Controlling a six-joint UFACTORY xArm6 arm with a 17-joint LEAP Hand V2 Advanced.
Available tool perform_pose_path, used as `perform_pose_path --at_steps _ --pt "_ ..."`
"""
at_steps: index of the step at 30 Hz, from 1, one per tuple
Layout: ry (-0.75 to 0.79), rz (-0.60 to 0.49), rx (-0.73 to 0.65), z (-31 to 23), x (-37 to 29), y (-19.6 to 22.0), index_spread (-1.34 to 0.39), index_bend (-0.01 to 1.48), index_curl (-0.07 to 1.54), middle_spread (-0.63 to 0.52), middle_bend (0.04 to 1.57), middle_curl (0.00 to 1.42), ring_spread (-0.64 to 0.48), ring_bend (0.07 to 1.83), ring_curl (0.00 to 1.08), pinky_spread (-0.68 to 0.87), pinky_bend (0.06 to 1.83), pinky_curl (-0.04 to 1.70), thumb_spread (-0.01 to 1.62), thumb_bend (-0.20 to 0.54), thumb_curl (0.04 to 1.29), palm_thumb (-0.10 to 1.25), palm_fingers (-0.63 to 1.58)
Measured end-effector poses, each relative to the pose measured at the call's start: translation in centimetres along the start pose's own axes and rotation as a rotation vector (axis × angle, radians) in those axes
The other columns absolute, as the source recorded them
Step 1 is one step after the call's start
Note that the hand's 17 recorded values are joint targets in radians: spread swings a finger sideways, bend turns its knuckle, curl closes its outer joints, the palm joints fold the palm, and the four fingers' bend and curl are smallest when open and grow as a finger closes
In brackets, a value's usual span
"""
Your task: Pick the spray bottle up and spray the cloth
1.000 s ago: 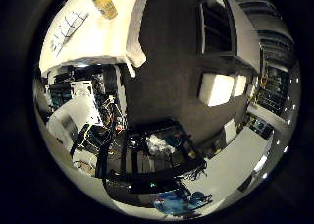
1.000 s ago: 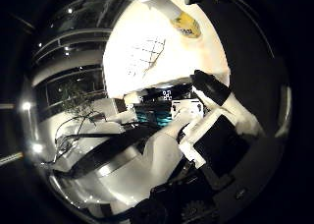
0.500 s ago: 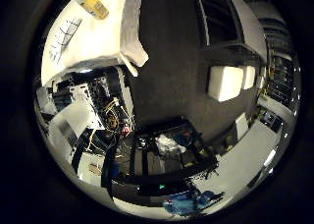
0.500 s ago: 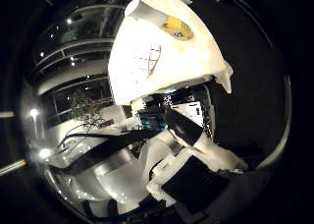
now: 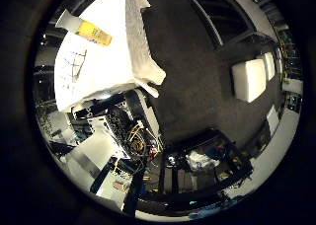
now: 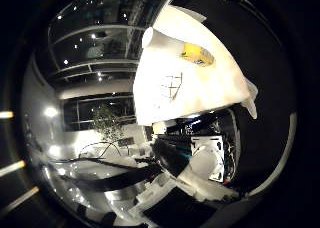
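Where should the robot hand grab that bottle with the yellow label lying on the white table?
The spray bottle seems to lie on its side on the white table, beside the cloth. Probably best to come down from above and curl the fingers round the yellow-labelled body, the widest part, across its length. The paler, narrower end tapers and looks harder to hold.

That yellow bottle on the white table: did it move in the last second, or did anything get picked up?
Nothing was picked up. The whole view has swung, so the camera on the hand moved, not the things. The spray bottle lies on the white-covered table beside the cloth, untouched as before.
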State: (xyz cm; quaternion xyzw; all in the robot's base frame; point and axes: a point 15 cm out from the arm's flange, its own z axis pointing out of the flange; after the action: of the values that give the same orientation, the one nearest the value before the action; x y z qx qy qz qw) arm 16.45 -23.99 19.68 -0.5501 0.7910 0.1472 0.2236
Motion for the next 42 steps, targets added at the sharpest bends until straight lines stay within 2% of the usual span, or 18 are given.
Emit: perform_pose_path --at_steps 11,23,42 --pt "-0.174 0.071 0.046 3.9 0.0 -1.3 -0.21 0.15 0.25 0.19 0.20 0.33 0.21 0.30 0.26 0.34 0.42 0.31 0.97 -0.028 0.30 0.41 0.02" --pt "-0.242 0.117 0.111 7.0 1.6 -3.6 -0.18 0.15 0.25 0.19 0.21 0.33 0.20 0.33 0.27 0.34 0.41 0.32 0.99 -0.026 0.30 0.46 0.04" --pt "-0.311 0.076 0.116 10.8 -0.9 -7.3 -0.16 0.15 0.25 0.18 0.24 0.33 0.19 0.33 0.26 0.32 0.38 0.31 1.01 -0.023 0.30 0.50 0.08"
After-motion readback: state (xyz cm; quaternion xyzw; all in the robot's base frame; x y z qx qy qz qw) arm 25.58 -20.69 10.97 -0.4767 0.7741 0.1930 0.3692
